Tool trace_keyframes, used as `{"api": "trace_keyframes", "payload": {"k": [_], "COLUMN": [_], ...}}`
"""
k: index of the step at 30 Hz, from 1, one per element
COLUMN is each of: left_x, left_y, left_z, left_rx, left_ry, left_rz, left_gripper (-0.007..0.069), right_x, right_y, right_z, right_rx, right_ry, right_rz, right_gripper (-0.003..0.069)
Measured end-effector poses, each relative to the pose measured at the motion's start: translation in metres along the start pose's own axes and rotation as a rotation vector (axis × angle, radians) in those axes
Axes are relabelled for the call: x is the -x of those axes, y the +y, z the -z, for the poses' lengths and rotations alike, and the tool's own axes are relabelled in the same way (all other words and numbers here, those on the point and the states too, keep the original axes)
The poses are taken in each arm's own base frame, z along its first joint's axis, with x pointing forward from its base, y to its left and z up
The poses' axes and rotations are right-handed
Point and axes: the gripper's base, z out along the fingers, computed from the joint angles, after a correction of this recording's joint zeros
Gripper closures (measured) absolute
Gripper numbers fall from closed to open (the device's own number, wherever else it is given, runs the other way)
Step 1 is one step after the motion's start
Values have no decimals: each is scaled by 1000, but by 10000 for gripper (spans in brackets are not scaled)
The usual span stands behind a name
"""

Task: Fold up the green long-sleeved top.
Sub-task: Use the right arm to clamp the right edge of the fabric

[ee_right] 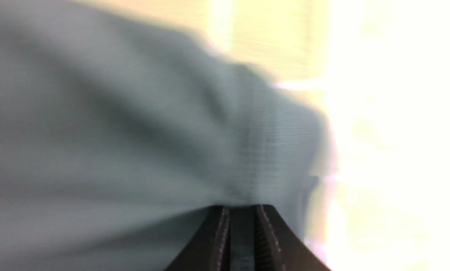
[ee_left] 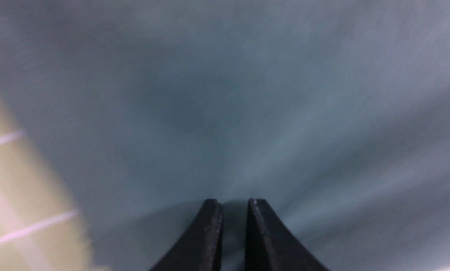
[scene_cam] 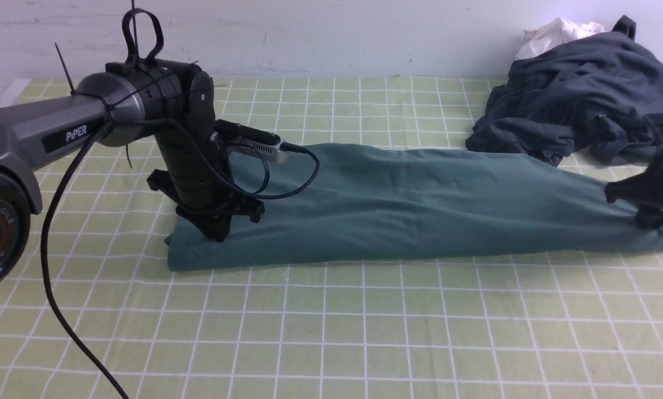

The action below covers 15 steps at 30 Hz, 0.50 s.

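Green long-sleeved top (scene_cam: pixel 409 205) is lying folded into a long band across the bench (scene_cam: pixel 331 332), running left to right. Left gripper (scene_cam: pixel 218 230) is pressing down on its left end, jaws drawn nearly together and pinching fabric; in the wrist view, creases are fanning out from the tips. Right gripper (scene_cam: pixel 650 221) is bearing on the right end, jaws close, nipping a ribbed edge. Dark grey garment (scene_cam: pixel 581 105) is sitting heaped at far right, just beside the top's far edge, with a white cloth (scene_cam: pixel 559 30) peeking out behind it.
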Motion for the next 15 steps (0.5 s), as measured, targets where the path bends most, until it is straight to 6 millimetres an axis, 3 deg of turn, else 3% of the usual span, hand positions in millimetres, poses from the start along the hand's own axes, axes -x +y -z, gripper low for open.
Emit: {"api": "trace_keyframes", "payload": {"k": [2,5,7,8,10,12,13,15], "left_x": [-2,-8,-23,-28,-56,-70,-93,-123], "left_y": [3,7,6,5,0,-4,-10,-16], "left_z": [21,73,130,144,194,210,230,246], "left_rx": [32,68,73,65,32,5,-23,-55], "left_ry": [-29,-133,-244,-276,-399,-448,-517,-589], "left_rz": [-10,-8,3,7,6,-1,-13,-34], "left_gripper": [535,535,535,535,535,535,535,535], "right_x": [-1,0,2,3,4,5,5,4], "right_y": [-13,-29,-36,-36,-35,-34,-33,-32], "right_z": [4,24,52,58,77,79,76,63], "right_rx": [-23,-20,22,42,93,121,146,168], "right_ry": [3,-30,-90,-105,-156,-166,-163,-134], "right_rz": [-39,-84,-103,-108,-82,-75,-76,-86], "right_gripper": [561,561,560,557,524,499,445,365]}}
